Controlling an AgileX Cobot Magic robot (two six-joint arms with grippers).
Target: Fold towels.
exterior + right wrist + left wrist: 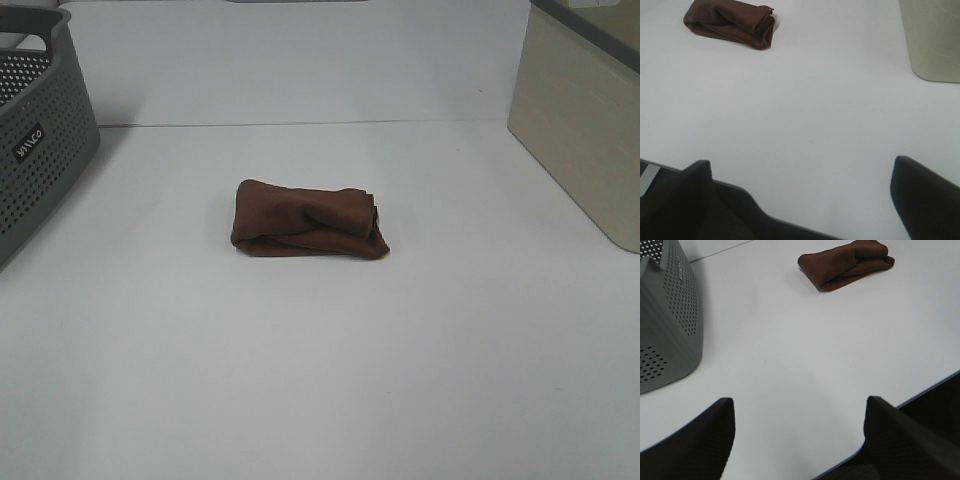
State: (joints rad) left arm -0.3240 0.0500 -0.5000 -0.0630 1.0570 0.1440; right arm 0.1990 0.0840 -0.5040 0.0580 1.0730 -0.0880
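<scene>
Centrally, the folded brown towel [308,220] lies unobstructed; grey basket [40,130] upper left, beige bin [580,120] upper right; both my tools [799,432] [800,192] gape apart.

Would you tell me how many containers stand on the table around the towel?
2: a grey perforated basket at the table's far left, and a beige bin at the far right. The brown towel lies between them.

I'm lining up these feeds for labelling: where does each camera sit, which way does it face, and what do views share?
Exterior high: mounted high, looking down on the white table with the folded towel at centre; no arm shows.
Left wrist: low by the table edge, facing the grey perforated basket and towel; open left gripper frames it.
Right wrist: low, facing the towel and beige bin; open right gripper shows.
Shared: all three see the towel.
</scene>
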